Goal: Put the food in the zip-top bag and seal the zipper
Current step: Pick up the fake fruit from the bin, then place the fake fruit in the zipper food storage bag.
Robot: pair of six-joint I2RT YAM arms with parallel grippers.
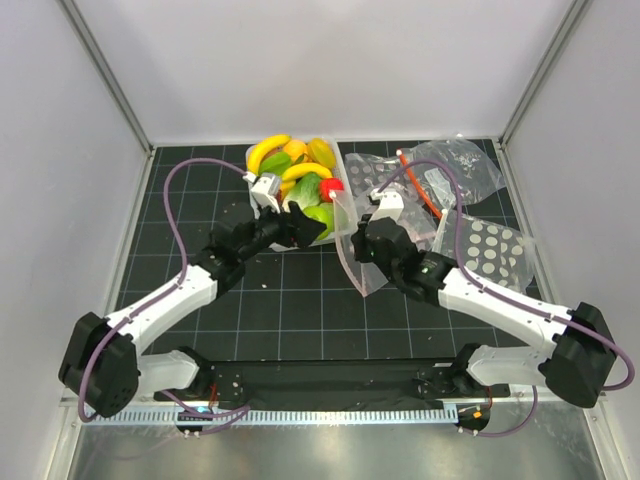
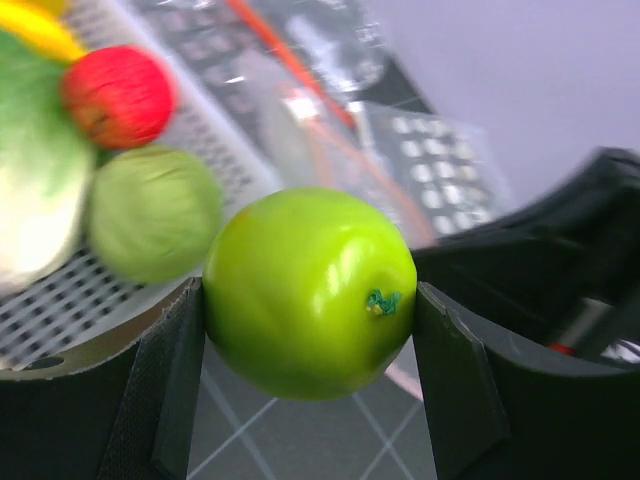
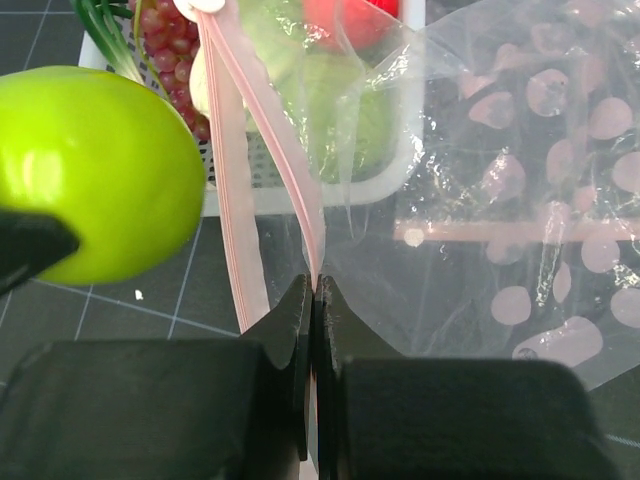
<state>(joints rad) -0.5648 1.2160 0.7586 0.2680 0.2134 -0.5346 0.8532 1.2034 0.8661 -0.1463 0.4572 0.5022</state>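
My left gripper (image 2: 310, 310) is shut on a glossy green apple (image 2: 310, 290), held well above the mat in front of the white mesh basket (image 1: 262, 200). The apple also shows in the top view (image 1: 319, 214) and the right wrist view (image 3: 95, 170). The basket holds yellow bananas (image 1: 268, 150), a red piece (image 1: 331, 188), a pale green ball (image 2: 155, 212) and grapes (image 3: 170, 45). My right gripper (image 3: 315, 290) is shut on the pale pink zipper (image 3: 300, 170) of the transparent zip-top bag (image 1: 358, 245), holding its mouth up beside the apple.
Other clear bags lie at the back right, one with an orange-red strip (image 1: 425, 190) and one with white dots (image 1: 490, 250). The black grid mat (image 1: 300, 300) ends at white walls at the back and both sides.
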